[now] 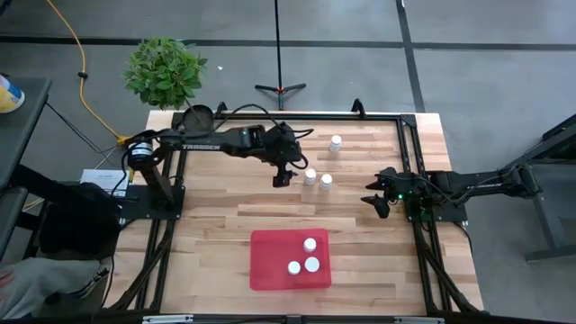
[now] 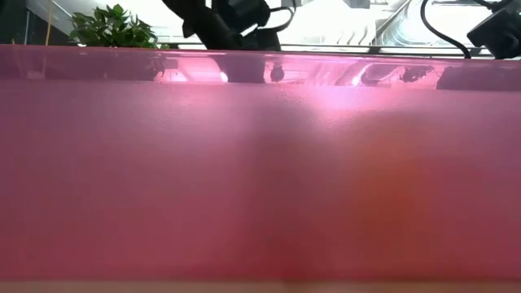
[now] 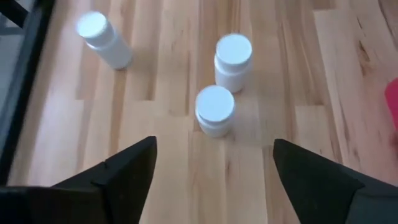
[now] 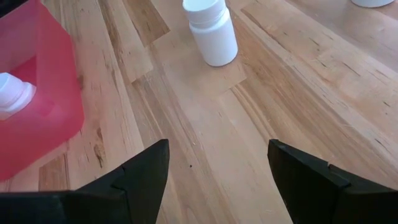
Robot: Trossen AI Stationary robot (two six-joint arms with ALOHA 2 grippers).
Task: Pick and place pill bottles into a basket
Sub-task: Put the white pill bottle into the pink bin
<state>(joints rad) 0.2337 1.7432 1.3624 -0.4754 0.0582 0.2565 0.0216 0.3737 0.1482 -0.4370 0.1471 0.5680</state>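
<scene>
From above, the red basket (image 1: 290, 260) lies near the table's front edge holding three white-capped pill bottles (image 1: 303, 256). Three more bottles stand on the bare wood: a pair (image 1: 317, 178) just beside the left gripper (image 1: 282, 179), and a lone bottle (image 1: 336, 142) farther back. The right gripper (image 1: 377, 202) waits near the table's right side. A potted plant (image 1: 166, 71) sits beyond the back left corner.

The low view is almost filled by the basket's pink wall (image 2: 260, 179).

The left wrist view shows its fingers (image 3: 124, 171) spread apart, empty, with the nearest bottle (image 3: 215, 110) just ahead.

The right wrist view shows fingers (image 4: 140, 177) likewise apart, a bottle (image 4: 212, 32) ahead, and the basket corner (image 4: 43, 93).
</scene>
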